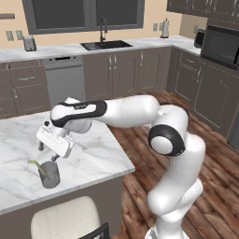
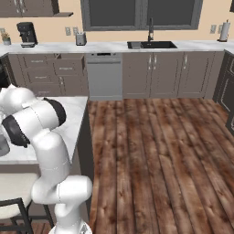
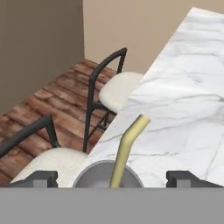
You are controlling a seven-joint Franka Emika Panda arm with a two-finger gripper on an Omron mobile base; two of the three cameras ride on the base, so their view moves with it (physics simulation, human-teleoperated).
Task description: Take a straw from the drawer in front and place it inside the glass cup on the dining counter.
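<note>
Straw [image 3: 127, 151] | pale yellow, bent top | apparently inside glass cup [image 1: 50, 174]

The white arm rises from its base at the lower right of the left base view, bends at a dark-ringed elbow and reaches far left in a long, nearly level stretch, its wrist turned down. The gripper [image 1: 46, 153] hangs from that wrist pointing downward, its white hand body tilted slightly. In the hand view its 2 dark fingertips [image 3: 42, 178] stand wide apart at the bottom corners with nothing clamped between them, so the jaws are open, and in the right base view the arm's shoulder and elbow bulk at the left edge.
</note>
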